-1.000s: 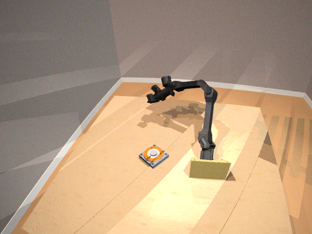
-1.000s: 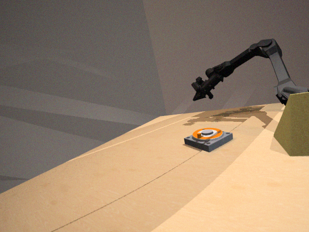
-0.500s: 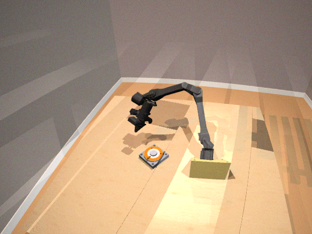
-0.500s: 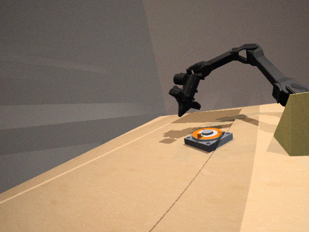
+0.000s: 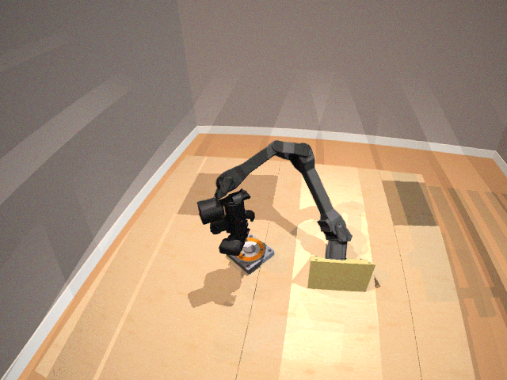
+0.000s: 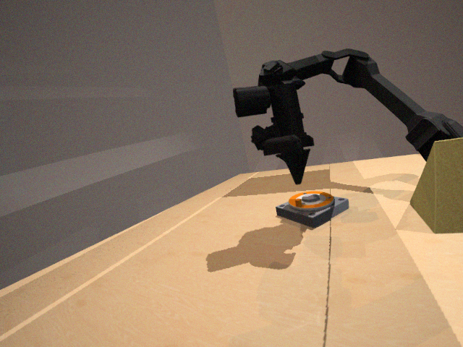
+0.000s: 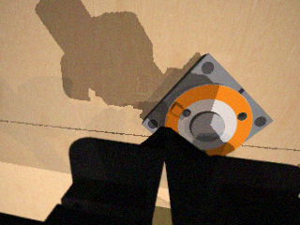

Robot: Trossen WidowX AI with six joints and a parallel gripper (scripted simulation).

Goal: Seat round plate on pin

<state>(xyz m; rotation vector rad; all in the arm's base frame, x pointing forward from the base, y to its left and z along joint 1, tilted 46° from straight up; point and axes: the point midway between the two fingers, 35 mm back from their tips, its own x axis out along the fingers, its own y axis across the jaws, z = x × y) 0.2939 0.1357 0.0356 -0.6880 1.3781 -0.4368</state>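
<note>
In the exterior view the gripper [image 6: 297, 181] hangs at centre frame, fingers pressed together with nothing between them. Just below and slightly right, the round plate [image 6: 311, 199] sits on the grey base [image 6: 312, 213], apart from the tips.

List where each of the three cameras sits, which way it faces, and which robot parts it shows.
Top: high up, angled down over the floor; shows the whole arm from its mount, with the shut gripper above the orange plate.
Exterior: low, near the floor, looking sideways; shows the upper arm, wrist and gripper hanging clear above the plate on its grey base.
Wrist: on the arm behind the gripper, looking down; shows the closed fingers and the plate.
Shared: all three show gripper, plate and base.
</note>
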